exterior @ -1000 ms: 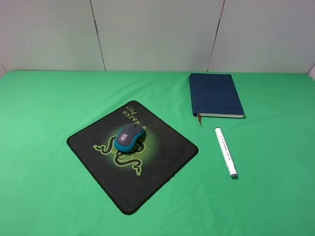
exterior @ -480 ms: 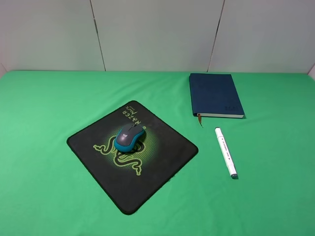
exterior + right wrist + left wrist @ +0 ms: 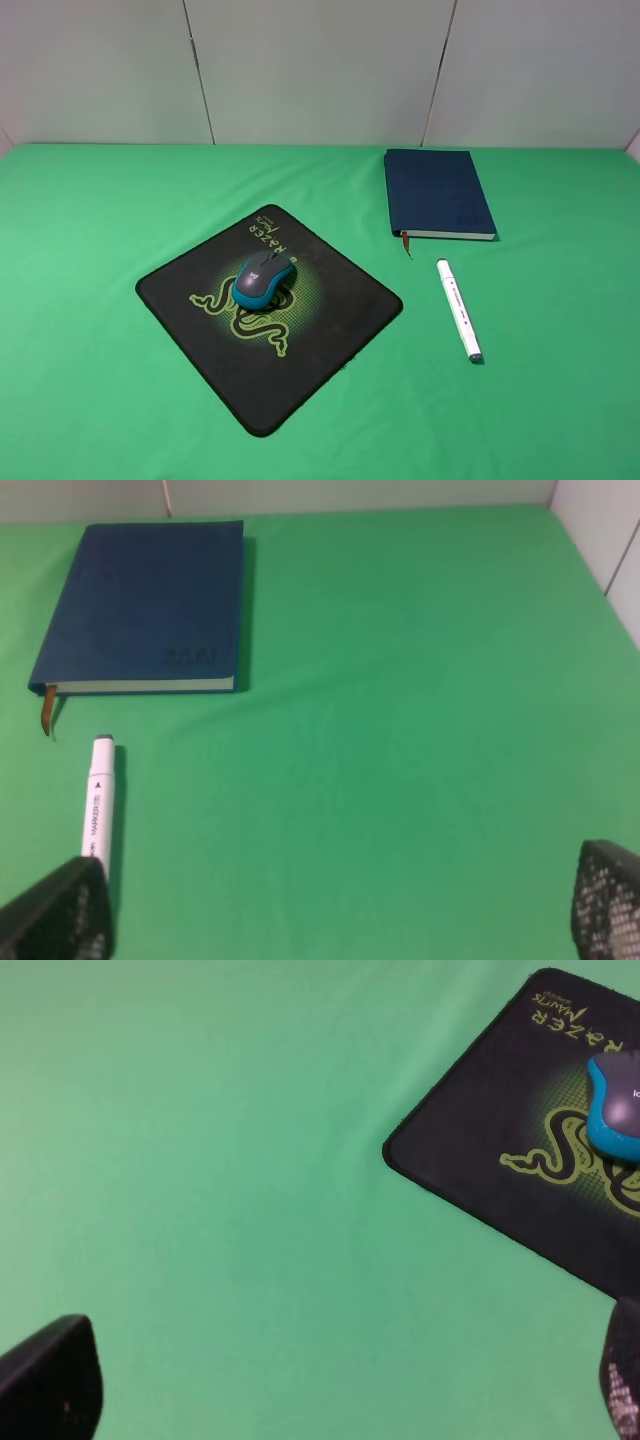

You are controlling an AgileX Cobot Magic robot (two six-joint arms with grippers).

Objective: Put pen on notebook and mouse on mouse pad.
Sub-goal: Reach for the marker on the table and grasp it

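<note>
Pen (image 3: 459, 310) lies on the green cloth (image 3: 90, 210) just beside the notebook (image 3: 436, 192), not on it. The mouse (image 3: 263, 279) is already on the mouse pad (image 3: 300, 345), and nothing has moved in the last second, so only the pen half is outstanding. The high cam shows no arms; only the wrist cams show the left gripper (image 3: 335, 1400) and right gripper (image 3: 330, 910), both spread wide and empty, the right one high above the table.

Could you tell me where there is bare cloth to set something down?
The widest bare cloth lies left of and behind the mouse pad; more lies right of the notebook and pen. Crowded: the pen lies close to the notebook's near edge, and the mouse takes the pad's middle.
</note>
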